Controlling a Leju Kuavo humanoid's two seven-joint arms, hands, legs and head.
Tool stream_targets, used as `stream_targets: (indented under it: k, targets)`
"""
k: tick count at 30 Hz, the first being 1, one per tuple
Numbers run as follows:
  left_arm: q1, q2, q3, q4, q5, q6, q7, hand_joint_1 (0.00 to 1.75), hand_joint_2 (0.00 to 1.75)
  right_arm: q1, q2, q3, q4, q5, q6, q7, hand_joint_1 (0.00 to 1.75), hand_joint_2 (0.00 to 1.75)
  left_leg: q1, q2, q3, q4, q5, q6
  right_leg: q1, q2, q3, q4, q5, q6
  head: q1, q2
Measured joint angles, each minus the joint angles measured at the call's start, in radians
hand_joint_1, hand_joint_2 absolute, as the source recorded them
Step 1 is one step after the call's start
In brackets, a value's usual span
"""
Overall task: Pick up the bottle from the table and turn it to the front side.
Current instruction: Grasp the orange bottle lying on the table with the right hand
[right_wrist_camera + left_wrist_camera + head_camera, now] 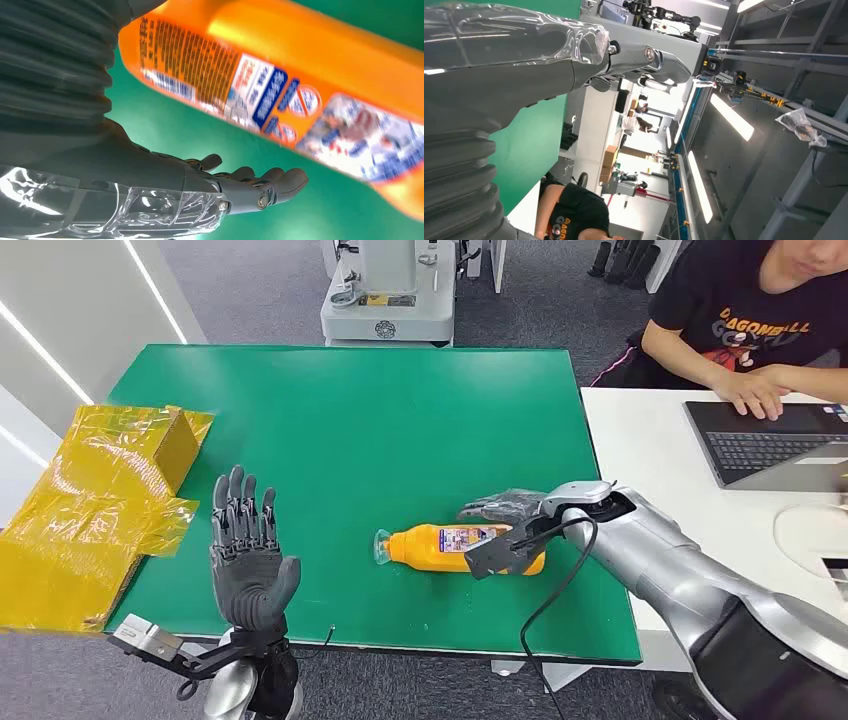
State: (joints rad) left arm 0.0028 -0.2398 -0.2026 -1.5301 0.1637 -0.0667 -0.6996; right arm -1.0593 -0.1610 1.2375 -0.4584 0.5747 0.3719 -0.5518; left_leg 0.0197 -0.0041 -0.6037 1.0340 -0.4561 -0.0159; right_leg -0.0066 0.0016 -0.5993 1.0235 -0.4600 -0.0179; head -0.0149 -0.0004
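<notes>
An orange bottle (455, 547) with a printed label lies on its side on the green table (380, 420), its clear cap pointing left. My right hand (505, 506) lies just beyond the bottle's far side, fingers stretched out and holding nothing. In the right wrist view the bottle (300, 65) runs close alongside the hand's straight fingers (250, 185), with green table showing between them. My left hand (248, 555) stands raised over the table's near left edge, palm toward me and fingers spread, well left of the bottle. The left wrist view shows that hand (499, 75) from behind.
A yellow foil-wrapped box and bags (100, 500) lie at the table's left edge. A white table (650, 440) adjoins on the right, with a laptop (770, 440) and a seated person (760, 310) typing. A grey machine (385, 290) stands beyond the far edge.
</notes>
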Motion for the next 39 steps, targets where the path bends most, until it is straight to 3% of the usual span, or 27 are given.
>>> stream_targets:
  k: [19, 23, 30, 35, 39]
  targets:
    - [0.004, -0.003, 0.023, 0.000, -0.010, -0.002, 0.000, 0.00, 1.75, 0.059, -0.011, 0.073, 0.037, 0.032, -0.143, 0.042, 0.00, 1.75, 0.000, 0.000, 0.001, 0.000, 0.000, 0.000, 0.000, 0.000, 0.000, 0.000, 0.000, 0.000, 0.000, 0.000]
    - [0.005, -0.003, 0.024, 0.000, -0.010, -0.003, 0.000, 0.00, 1.75, 0.073, -0.019, 0.080, 0.038, 0.052, -0.210, 0.067, 1.20, 1.75, 0.000, 0.000, 0.001, 0.000, 0.000, 0.000, 0.000, 0.000, 0.000, 0.000, 0.000, 0.000, 0.000, 0.000]
    - [0.005, -0.003, 0.024, 0.000, -0.010, -0.007, 0.000, 0.00, 1.75, 0.094, -0.030, 0.085, 0.037, 0.064, -0.294, 0.091, 1.20, 1.75, 0.000, 0.002, 0.003, 0.000, 0.000, 0.000, 0.000, 0.002, 0.001, 0.000, 0.000, 0.000, 0.000, 0.000]
    - [0.005, -0.003, 0.024, 0.000, -0.010, -0.008, 0.000, 0.00, 1.75, 0.096, -0.032, 0.085, 0.037, 0.064, -0.297, 0.091, 1.75, 1.75, 0.000, 0.002, 0.003, 0.000, 0.000, 0.000, 0.000, 0.002, 0.002, 0.000, 0.001, 0.000, 0.000, 0.000]
    - [0.005, -0.003, 0.024, 0.000, -0.010, -0.008, 0.000, 0.00, 1.75, 0.101, -0.035, 0.085, 0.036, 0.066, -0.319, 0.099, 1.75, 1.75, 0.000, 0.002, 0.004, 0.000, 0.000, 0.000, 0.000, 0.002, 0.003, 0.000, 0.001, 0.000, 0.000, 0.000]
